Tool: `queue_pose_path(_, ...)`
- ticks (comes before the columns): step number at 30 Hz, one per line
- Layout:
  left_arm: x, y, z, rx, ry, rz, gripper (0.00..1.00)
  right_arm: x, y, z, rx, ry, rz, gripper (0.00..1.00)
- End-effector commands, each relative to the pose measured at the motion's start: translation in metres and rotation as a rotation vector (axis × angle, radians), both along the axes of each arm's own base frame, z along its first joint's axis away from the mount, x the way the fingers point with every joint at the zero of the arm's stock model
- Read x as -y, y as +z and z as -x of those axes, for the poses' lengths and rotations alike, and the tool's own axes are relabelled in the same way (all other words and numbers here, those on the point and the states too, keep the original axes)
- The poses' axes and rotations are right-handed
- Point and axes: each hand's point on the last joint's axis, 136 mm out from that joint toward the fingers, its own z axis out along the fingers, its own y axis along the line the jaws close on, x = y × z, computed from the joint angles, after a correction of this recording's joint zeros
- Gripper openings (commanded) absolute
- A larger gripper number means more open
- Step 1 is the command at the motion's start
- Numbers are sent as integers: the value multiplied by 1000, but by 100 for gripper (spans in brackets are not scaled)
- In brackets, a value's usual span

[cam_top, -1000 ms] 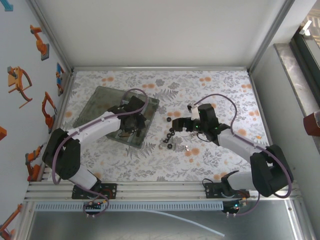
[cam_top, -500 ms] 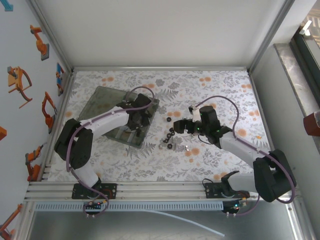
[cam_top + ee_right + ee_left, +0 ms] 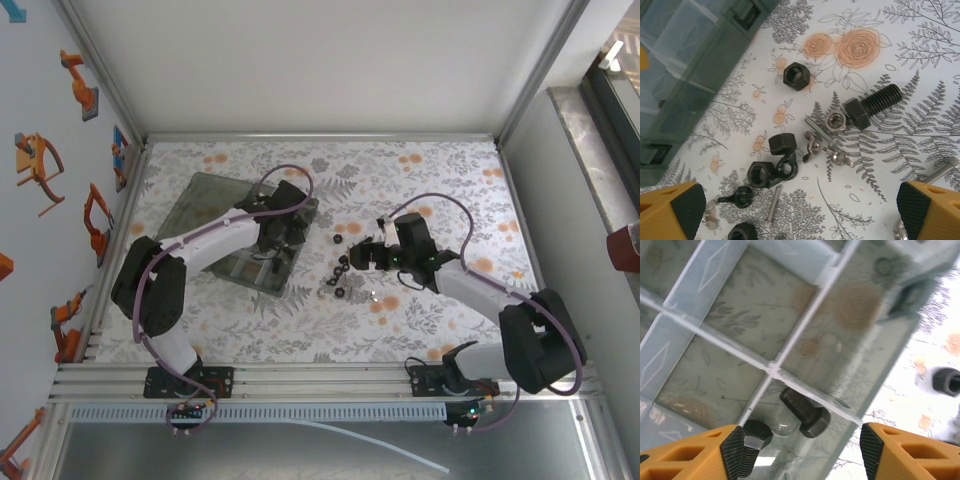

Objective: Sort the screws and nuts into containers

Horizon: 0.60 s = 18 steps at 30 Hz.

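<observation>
I'm looking down on the flowered counter, and the smoky plastic box is sitting on its left half. The left gripper is hanging over an edge compartment of that box, jaws spread wide and pinching nothing. Two black screws are lying in that compartment, one right against the left finger pad. The right gripper is hovering over the loose pile in the middle of the counter, jaws fully spread and empty. Under it I'm seeing a big black bolt, several black nuts, some of them touching, a silver nut touching the bolt's head, and two small silver wing nuts.
</observation>
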Motion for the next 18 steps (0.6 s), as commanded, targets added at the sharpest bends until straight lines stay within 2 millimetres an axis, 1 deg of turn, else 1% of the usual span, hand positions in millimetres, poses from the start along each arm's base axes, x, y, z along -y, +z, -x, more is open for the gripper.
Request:
queue_pose_path(1,34,42,3,132,-203,75,67,12,0,-11,-12,-35,107,100)
queue_pose_path(2,45,51,4,153,-260,94,70,15,-3,-12,-19,-43,130,99)
queue_pose_path(3,54,55,5,155,-300,105,70,17,-4,-13,-18,-52,143,99)
queue_pose_path(5,73,56,8,124,-372,134,71,20,-5,-15,-14,-68,149,99)
queue_pose_path(6,83,53,10,103,-406,158,71,21,-4,-14,-13,-70,146,99)
queue_pose_path(8,114,46,15,43,-494,223,72,24,-1,-9,-7,-80,138,99)
queue_pose_path(11,151,29,16,5,-593,229,73,29,0,3,-6,-92,116,100)
queue_pose_path(13,162,15,9,-8,-623,207,72,32,-1,14,-16,-93,95,100)
queue_pose_path(15,172,6,0,-16,-655,186,70,37,-3,26,-20,-109,72,99)
queue_pose_path(17,181,-2,-7,-19,-700,155,64,40,-2,37,-13,-119,35,100)
queue_pose_path(18,183,-5,-9,-22,-720,142,62,42,-1,41,-8,-125,22,100)
